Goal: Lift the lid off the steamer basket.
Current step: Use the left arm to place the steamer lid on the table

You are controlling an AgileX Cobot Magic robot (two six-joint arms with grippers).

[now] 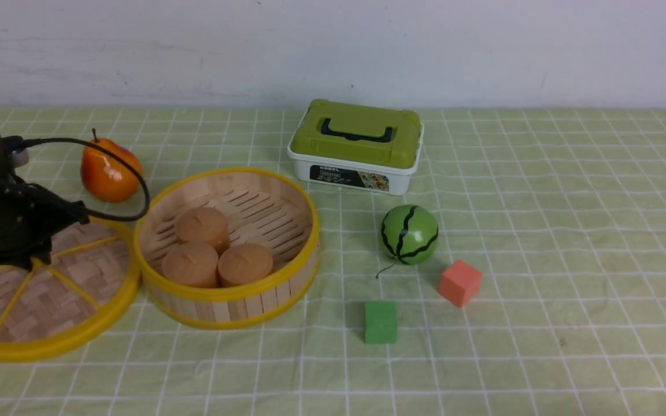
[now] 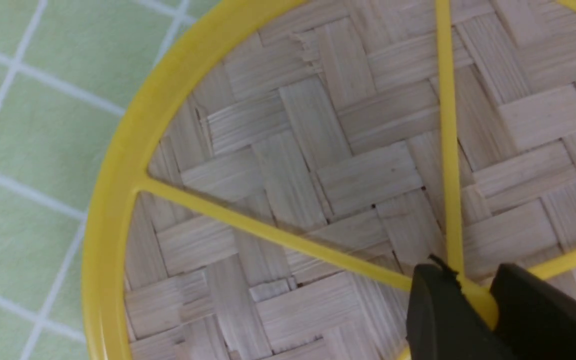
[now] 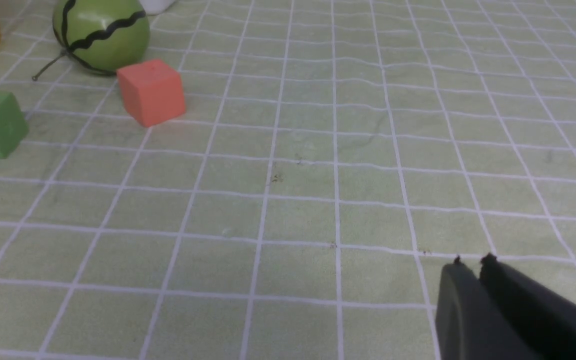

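Observation:
The steamer basket stands open left of centre, with three brown cylinders on its slatted floor. The lid is off it, low over the cloth just to its left, its rim close against the basket's side. My left gripper is over the lid's middle. In the left wrist view my left gripper is shut on the lid's yellow centre knob, and the woven lid fills the view. My right gripper is shut and empty above bare cloth; it is out of the front view.
A red-orange fruit lies behind the lid. A white box with green lid stands at the back. A watermelon ball, a red cube and a green cube lie right of the basket.

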